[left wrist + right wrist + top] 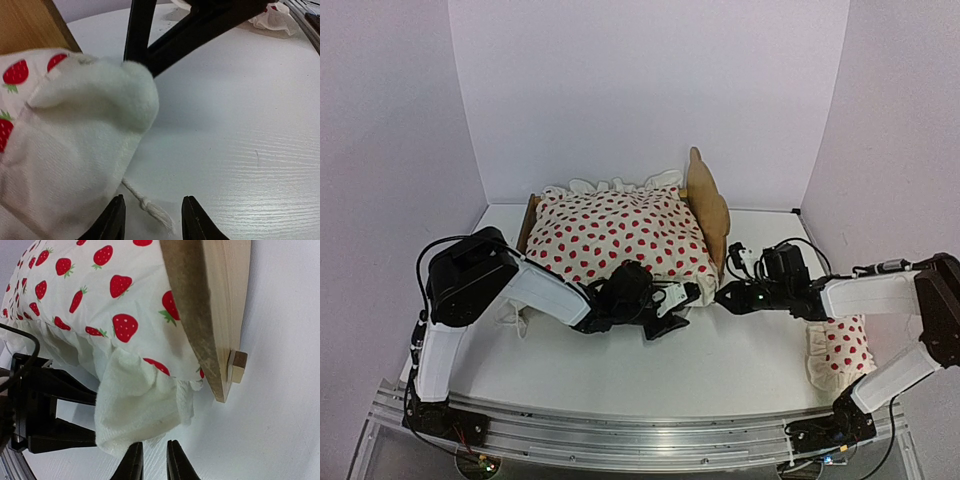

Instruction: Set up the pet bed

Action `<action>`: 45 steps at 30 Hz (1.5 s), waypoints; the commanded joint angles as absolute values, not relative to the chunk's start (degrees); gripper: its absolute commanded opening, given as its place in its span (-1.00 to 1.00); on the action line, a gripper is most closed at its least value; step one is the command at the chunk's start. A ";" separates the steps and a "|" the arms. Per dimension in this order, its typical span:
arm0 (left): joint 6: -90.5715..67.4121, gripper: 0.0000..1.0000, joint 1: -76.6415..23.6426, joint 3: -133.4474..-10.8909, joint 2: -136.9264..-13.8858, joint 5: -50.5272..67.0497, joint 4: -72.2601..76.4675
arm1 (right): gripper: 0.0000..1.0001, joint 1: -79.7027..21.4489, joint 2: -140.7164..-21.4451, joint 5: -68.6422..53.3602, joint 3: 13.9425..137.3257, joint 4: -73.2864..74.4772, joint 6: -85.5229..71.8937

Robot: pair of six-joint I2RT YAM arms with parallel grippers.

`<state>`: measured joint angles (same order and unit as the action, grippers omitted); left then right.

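Observation:
The pet bed (708, 205) stands at the back middle, its wavy plywood headboard on the right, and the white red-dotted duvet (620, 235) covers it. My left gripper (688, 297) is at the duvet's near right corner, and my right gripper (720, 296) faces it from the right. In the left wrist view the left gripper (152, 217) is open; a knotted cord (147, 206) lies on the table between its fingers, with the duvet (75, 150) to their left. In the right wrist view the right gripper (154, 460) stands slightly open and empty, just below the duvet's fluffy corner (135, 410) and beside the headboard (220, 305).
A small red-dotted pillow (842, 350) lies on the white table (720, 370) at the near right, under the right arm. White walls close the table in at the back and on both sides. The two grippers nearly touch in front of the bed.

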<state>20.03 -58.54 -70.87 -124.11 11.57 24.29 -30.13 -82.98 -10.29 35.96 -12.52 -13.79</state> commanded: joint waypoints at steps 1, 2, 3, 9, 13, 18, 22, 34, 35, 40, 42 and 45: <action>22.84 -0.15 -58.60 -70.80 -120.28 11.85 33.30 | -0.63 -30.29 -84.57 -10.28 38.29 -13.01 -14.36; 22.66 -0.11 -58.63 -70.94 -120.51 12.21 33.69 | -0.61 -30.27 -85.05 -10.35 38.56 -13.01 -14.47; 22.41 -0.07 -58.68 -71.03 -120.76 12.54 34.28 | -0.60 -30.28 -85.55 -10.33 38.91 -13.01 -14.64; 20.34 0.08 -58.89 -73.64 -123.77 10.91 38.06 | -0.51 -30.25 -87.91 -12.60 41.13 -13.01 -15.24; 21.93 0.12 -58.89 -75.56 -126.12 10.02 38.84 | -0.49 -30.30 -87.49 -13.43 40.58 -12.92 -15.62; 24.44 0.09 -58.80 -78.51 -129.66 8.41 39.72 | -0.49 -30.32 -88.06 -12.14 39.73 -12.33 -16.94; 25.77 -0.49 -58.70 -79.27 -130.59 7.17 40.71 | -0.47 -30.31 -87.90 -11.77 39.61 -12.22 -17.66; 26.57 -1.00 -58.63 -77.17 -128.64 3.20 44.79 | -0.29 -30.27 -88.39 -7.55 38.63 -10.13 -17.24; 26.79 -1.00 -58.62 -77.10 -128.66 2.94 44.99 | -0.27 -30.28 -88.41 -6.50 38.47 -10.04 -17.56; 26.88 -1.00 -58.57 -76.82 -128.52 3.16 44.91 | -0.23 -30.28 -88.97 -4.58 38.95 -10.10 -18.16; 26.60 -1.00 -58.54 -76.90 -128.60 3.45 44.74 | -0.25 -30.26 -89.91 -4.90 39.89 -10.11 -18.27; 26.46 -1.00 -58.54 -76.99 -128.67 3.79 44.69 | -0.31 -30.29 -91.02 -5.30 41.09 -10.32 -18.82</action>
